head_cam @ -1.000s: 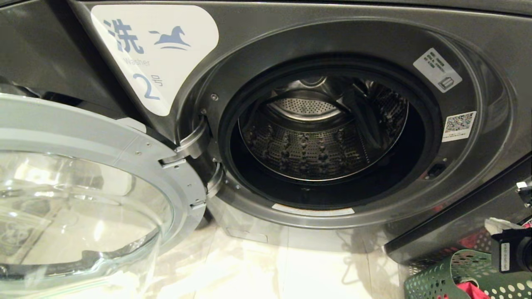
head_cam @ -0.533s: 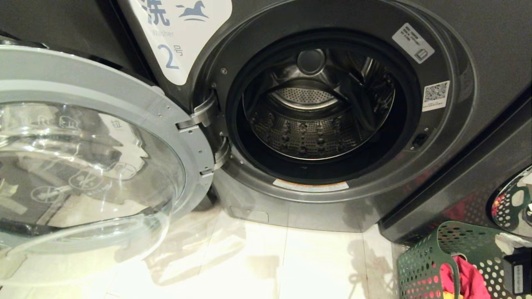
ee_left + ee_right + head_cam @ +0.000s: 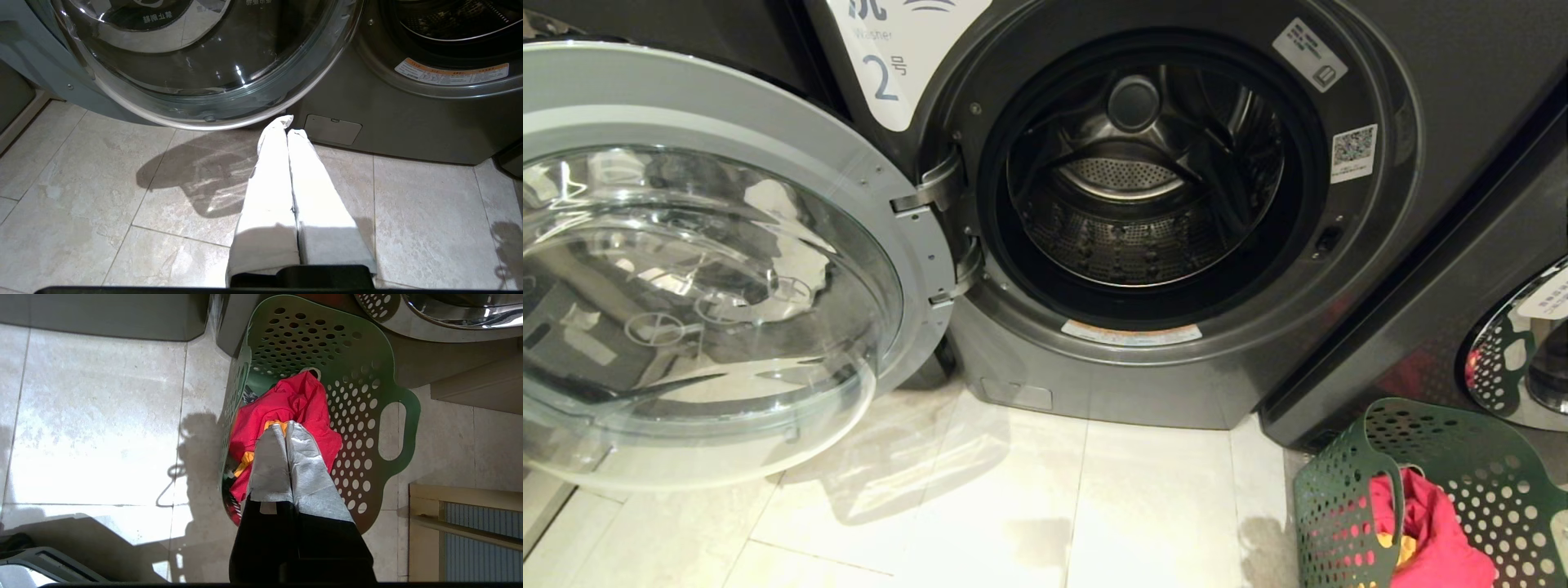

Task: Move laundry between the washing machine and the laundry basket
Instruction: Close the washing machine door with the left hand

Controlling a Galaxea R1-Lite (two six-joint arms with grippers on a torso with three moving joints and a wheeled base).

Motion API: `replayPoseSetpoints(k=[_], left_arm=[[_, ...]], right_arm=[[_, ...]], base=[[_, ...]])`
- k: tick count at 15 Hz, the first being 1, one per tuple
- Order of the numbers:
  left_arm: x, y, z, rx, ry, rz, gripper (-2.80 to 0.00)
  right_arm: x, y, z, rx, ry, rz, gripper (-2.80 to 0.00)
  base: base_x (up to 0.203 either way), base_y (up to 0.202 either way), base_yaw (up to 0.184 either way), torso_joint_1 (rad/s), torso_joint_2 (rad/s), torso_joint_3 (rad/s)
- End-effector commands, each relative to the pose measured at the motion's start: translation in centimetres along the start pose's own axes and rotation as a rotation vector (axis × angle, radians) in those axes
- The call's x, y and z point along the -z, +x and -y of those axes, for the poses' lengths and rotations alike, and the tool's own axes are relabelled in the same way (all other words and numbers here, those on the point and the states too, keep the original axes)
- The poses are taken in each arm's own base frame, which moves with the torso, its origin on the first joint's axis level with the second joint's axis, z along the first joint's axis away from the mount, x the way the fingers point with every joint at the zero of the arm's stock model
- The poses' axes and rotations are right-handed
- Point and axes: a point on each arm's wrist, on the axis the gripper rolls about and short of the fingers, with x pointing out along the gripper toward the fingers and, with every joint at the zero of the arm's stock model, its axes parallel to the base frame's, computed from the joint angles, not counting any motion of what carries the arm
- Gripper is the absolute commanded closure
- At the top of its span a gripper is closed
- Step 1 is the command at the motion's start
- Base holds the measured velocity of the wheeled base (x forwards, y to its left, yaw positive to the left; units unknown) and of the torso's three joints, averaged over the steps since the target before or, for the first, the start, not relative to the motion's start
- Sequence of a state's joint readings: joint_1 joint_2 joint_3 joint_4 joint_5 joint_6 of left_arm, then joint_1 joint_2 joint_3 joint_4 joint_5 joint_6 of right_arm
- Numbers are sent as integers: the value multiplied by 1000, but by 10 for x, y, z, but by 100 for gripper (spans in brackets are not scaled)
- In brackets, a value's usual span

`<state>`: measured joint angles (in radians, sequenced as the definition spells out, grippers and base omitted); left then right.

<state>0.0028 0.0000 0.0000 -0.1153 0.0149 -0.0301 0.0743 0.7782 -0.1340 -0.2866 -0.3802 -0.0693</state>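
Laundry (image 3: 292, 402) all in laundry basket (image 3: 369, 381); washing machine (image 3: 1217, 384) drum empty, door open. Right gripper (image 3: 285, 428) closed, empty, above pile; left gripper (image 3: 286, 124) closed, idle.

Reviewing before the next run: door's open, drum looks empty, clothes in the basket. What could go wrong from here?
Right gripper is shut above the red-pink garment; descending shut, it may just push the cloth.
The orange-yellow garment is tangled underneath and could drag out.
The open door juts beside the washing machine, narrowing the swing path.
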Motion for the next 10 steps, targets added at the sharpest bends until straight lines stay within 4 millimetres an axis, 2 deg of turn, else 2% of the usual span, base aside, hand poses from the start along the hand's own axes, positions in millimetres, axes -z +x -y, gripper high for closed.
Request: replayPoseSetpoints(k=[1,3,6,8,10], left_arm=[[11,2,0,-2,0,-39,0],[11,2,0,-2,0,-39,0],[11,2,0,-2,0,-39,0],[11,2,0,-2,0,-39,0],[11,2,0,-2,0,-39,0]], right_arm=[[25,-20,6,-8,32,87,0],[43,-38,10,-83,36,143,0],[72,-57,8,-357,-47,107,0],[76,-58,7,-380,-11,77,0],[78,-61,8,-368,-2,125,0]], base=[[0,0,0,0,0,0],[0,0,0,0,0,0],[0,0,0,0,0,0],[0,0,0,0,0,0],[0,0,0,0,0,0]])
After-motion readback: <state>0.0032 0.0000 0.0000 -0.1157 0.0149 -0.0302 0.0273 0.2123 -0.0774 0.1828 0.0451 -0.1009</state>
